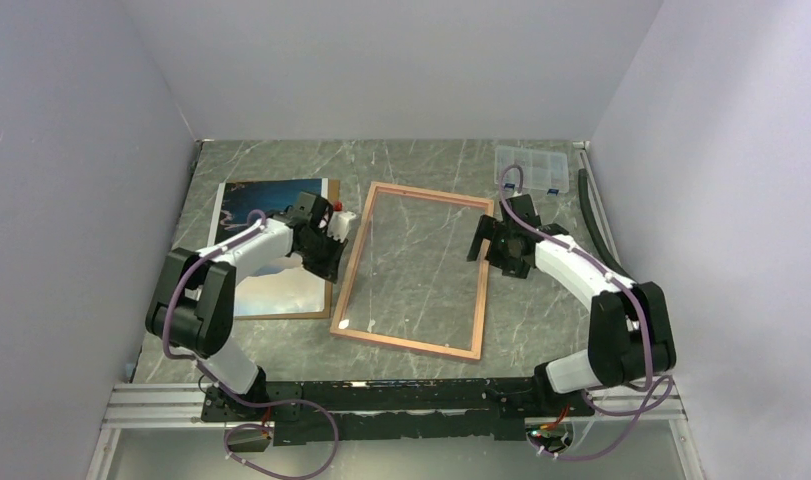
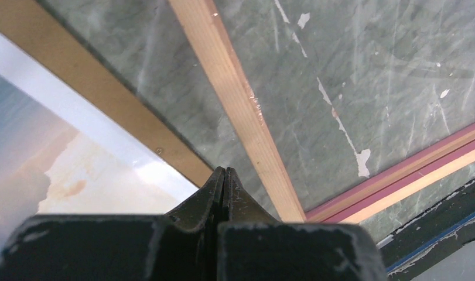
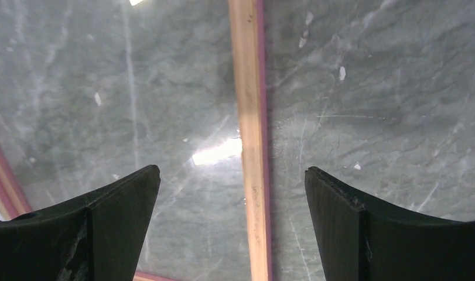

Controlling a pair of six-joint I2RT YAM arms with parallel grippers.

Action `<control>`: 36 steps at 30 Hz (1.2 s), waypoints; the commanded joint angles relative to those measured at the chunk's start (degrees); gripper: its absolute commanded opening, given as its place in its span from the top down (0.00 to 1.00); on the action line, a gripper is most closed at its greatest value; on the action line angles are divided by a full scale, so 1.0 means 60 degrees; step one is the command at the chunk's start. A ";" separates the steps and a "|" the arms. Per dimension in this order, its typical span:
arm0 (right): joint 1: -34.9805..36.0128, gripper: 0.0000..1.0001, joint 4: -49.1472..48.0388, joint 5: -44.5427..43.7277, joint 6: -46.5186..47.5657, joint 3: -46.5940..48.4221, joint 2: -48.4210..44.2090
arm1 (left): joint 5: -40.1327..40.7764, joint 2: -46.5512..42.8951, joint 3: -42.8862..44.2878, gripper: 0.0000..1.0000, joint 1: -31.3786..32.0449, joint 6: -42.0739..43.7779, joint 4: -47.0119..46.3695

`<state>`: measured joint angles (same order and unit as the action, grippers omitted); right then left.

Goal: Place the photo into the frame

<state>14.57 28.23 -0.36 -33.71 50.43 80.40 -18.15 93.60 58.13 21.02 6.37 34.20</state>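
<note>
Lying flat near the ctr of the marbled grey-green desk (image 1: 421,160), the frame (image 1: 406,342) sits slightly skewed vs. the desk edges, tan wood face up w/ a pink strip along its rails. The desk pattern shows through its opening, plus a couple of glare spots. The photo (image 1: 261,200) is not in it: it lies picture-side up just left of the frame, on a brown backing board (image 1: 291,315) whose edge peeks out along the near and right sides. It is dark blue at the far end and pale cloud at the near end; the left arm hides the mid part in the top view. The left claw (image 1: 327,262) is pressed together w/ nothing b/w its fingers, low over the narrow strip of bare desk b/w the backing board and the frame's left rail. The left wrist view shows the left claw (image 2: 223,181) w/ the photo's white border and the backing board (image 2: 100,88) on one side and the frame (image 2: 246,111) on the other; can't tell if the tip touches the desk. The right claw (image 1: 484,240) is spread wide, holding nothing, above the frame's right rail approx. halfway along. In the right wrist view the frame (image 3: 250,146) rail runs straight up through the right claw (image 3: 232,172), clear of both dark fingers (image 3: 115,205). In the far right corner sit a clear plastic compartment box (image 1: 529,168) and a black hose (image 1: 589,215) along the desk's right edge.
</note>
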 commanded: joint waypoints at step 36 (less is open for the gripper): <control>-0.0855 0.01 -0.1447 0.0863 -0.0997 0.1381 0.0816 | 0.0282 -0.0548 0.1929 0.87 -0.0277 0.0887 0.1988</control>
<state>7.11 19.84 11.00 -36.71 58.30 94.11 -13.91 95.04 60.58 26.79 10.33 37.30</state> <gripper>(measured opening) 0.992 0.056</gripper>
